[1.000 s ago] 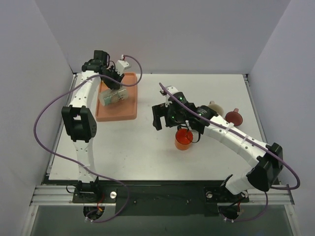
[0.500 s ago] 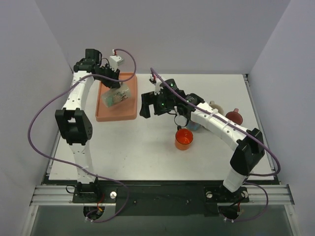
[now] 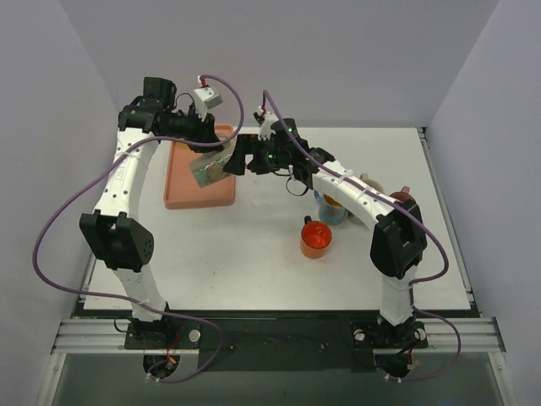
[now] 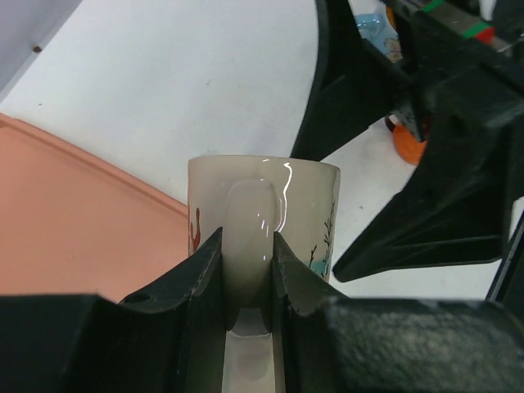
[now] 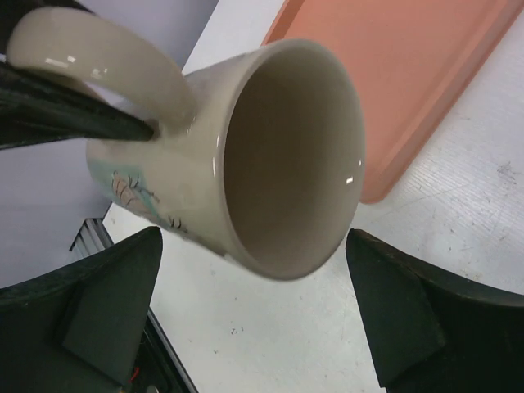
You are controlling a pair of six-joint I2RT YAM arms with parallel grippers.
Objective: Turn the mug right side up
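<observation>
bright even light, soft shadows; glare streaks on mug (image 4: 264,196); close foreground blurred, wrist views

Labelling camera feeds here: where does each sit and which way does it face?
Top external: above, behind the bases, looking down at the table; both arms show.
Left wrist: on the left arm, looking along its fingers clamping the mug handle.
Right wrist: on the right arm, facing the mug's mouth between its open fingers.
Shared: both wrist views show mug and tray.

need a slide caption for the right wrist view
Open right claw flanks the mouth of a cream mug held sideways by its handle in the left claw, orange tray behind.
</observation>
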